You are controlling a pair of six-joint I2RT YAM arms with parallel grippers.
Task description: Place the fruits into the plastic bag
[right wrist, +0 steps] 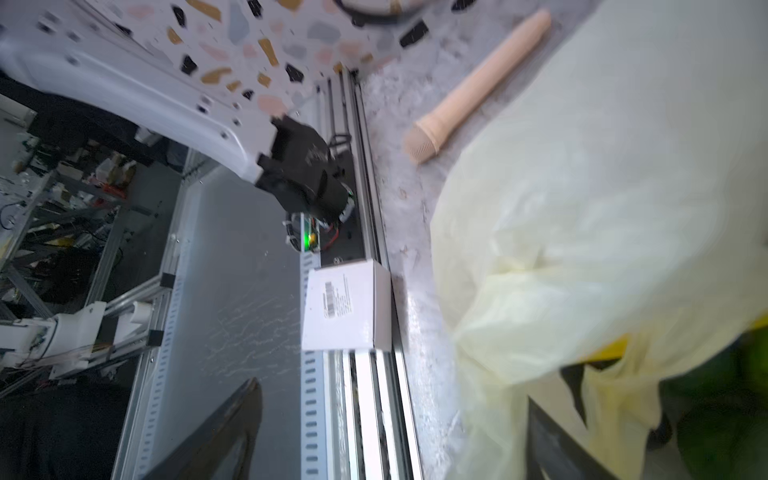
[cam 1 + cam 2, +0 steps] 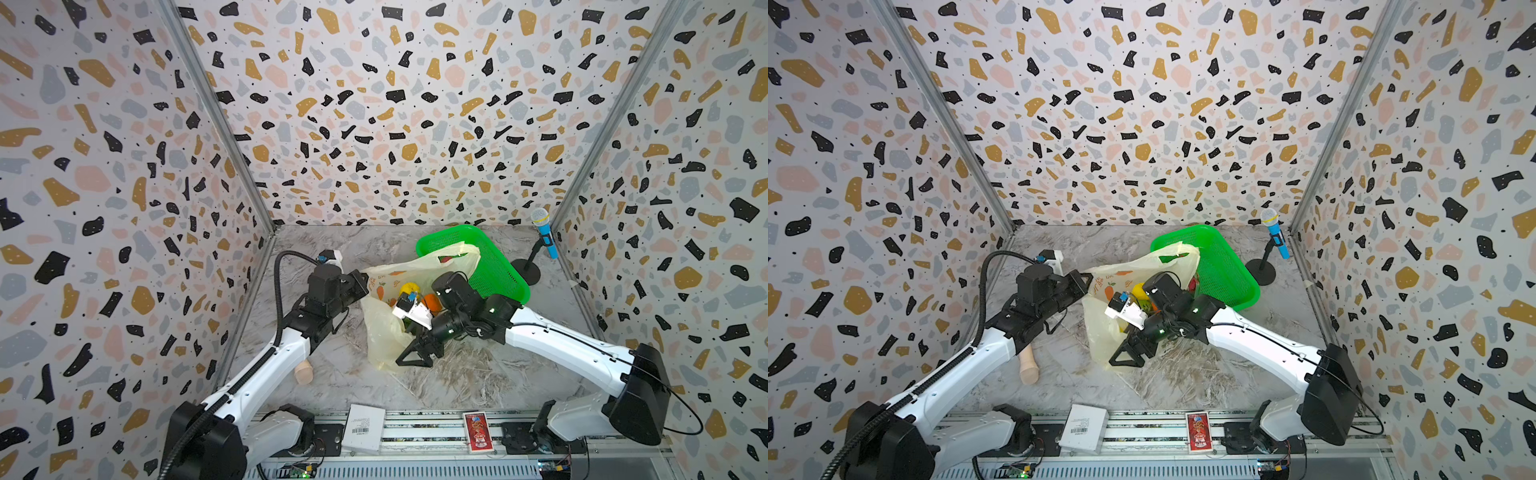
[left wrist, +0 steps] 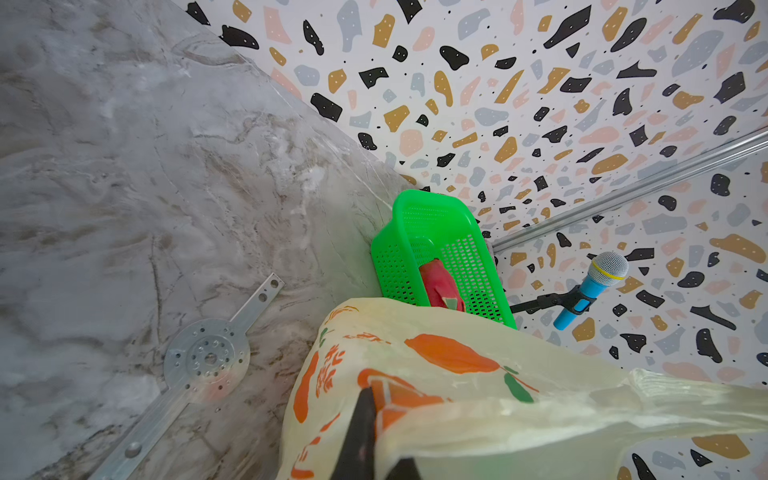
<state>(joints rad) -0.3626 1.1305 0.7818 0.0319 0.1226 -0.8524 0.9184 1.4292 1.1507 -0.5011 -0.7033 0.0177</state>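
Several fruits (image 2: 409, 288) showing inside the plastic bag (image 2: 382, 328), middle of the desk (image 2: 478, 374).
My left tool (image 2: 362, 281) is clenched on its 10 o'clock rim, my right tool (image 2: 417, 356) is spread wide at 6 o'clock; red-pink fruit (image 3: 440, 286) sits in the green basket (image 3: 415, 216).

Nothing can be read. The white box (image 2: 365, 428) at the table's 6 o'clock edge carries a barcode label (image 1: 336, 299) in tiny print. The plastic bag (image 3: 478, 415) shows illegible orange characters; the red card (image 2: 478, 431) is blurred.
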